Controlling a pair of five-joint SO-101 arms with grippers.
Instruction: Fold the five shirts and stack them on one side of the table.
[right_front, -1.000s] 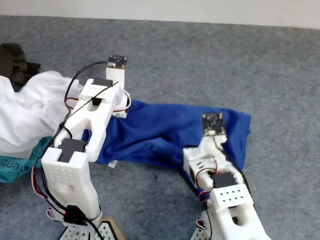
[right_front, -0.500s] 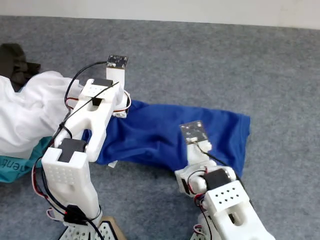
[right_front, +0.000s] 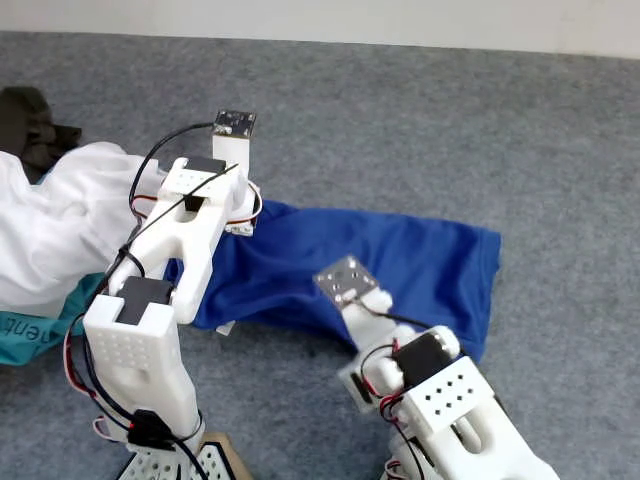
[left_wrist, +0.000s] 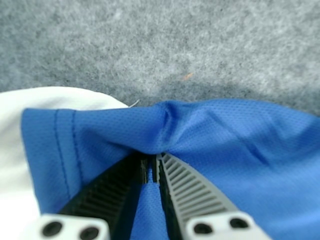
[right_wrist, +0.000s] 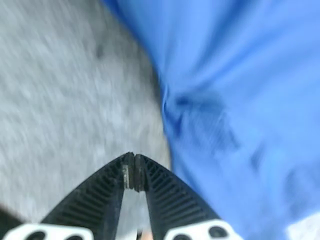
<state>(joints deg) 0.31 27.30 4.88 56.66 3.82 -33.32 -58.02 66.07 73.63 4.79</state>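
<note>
A blue shirt (right_front: 400, 265) lies spread across the middle of the grey table, crumpled at its left end. In the left wrist view my left gripper (left_wrist: 151, 167) is shut on a raised fold of the blue shirt (left_wrist: 200, 135), right beside the white shirt (left_wrist: 15, 165). The left arm (right_front: 190, 230) stands over that left end. My right gripper (right_wrist: 134, 172) is shut with nothing in it, low over bare grey surface just off the blue shirt's (right_wrist: 240, 100) near edge. The right arm (right_front: 400, 350) leans in from the front right.
A heap of white shirt (right_front: 50, 230) lies at the left edge, with a teal shirt (right_front: 30, 325) under its near side and a dark garment (right_front: 25, 120) behind it. The table's (right_front: 450, 120) far half and right side are bare grey.
The right arm has swung to the left along the blue shirt's near edge, off the cloth. The left arm has kept still, holding the shirt.
</note>
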